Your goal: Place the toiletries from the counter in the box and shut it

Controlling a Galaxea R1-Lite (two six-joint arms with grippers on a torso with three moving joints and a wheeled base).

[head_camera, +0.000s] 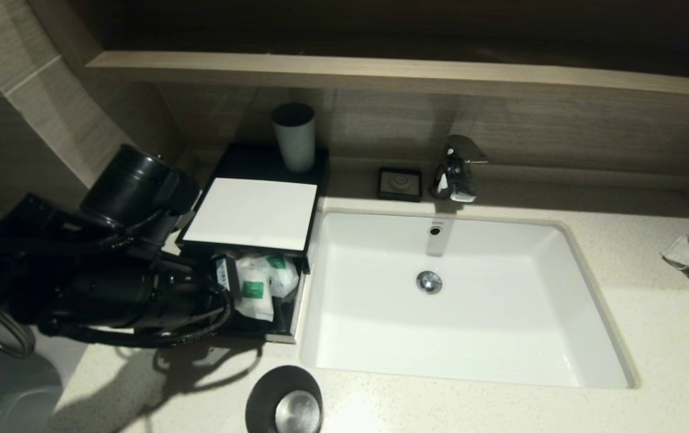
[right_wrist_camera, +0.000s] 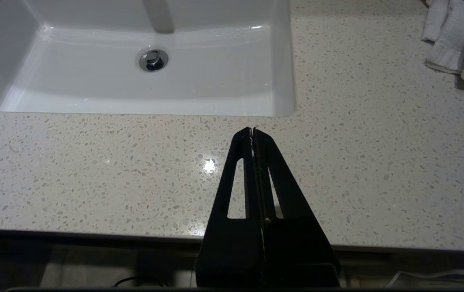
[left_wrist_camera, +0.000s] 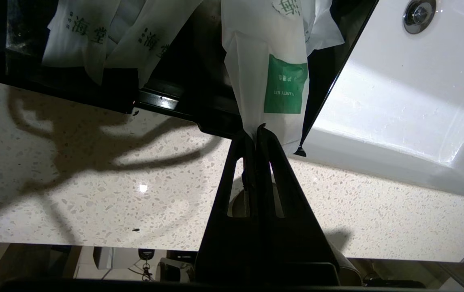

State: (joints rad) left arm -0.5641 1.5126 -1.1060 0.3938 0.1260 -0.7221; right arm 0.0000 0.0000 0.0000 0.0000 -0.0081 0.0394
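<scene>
At centre-left of the head frame, our left tool (left_wrist_camera: 256,129) is pinching a translucent white green-labelled sachet (left_wrist_camera: 274,77) over the flat black box's open drawer (head_camera: 287,313). Our right tool (right_wrist_camera: 253,130) is hovering pressed together above the cream speckled tabletop (right_wrist_camera: 94,170).

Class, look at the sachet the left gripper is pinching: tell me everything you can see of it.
The sachet is a translucent white plastic pouch, long and narrow, with a green rectangular label bearing small white print. The left gripper is shut on one end of it. The rest of it reaches over the front edge of the open drawer of the box, toward other sachets lying inside. Its film looks thin and creased.
</scene>
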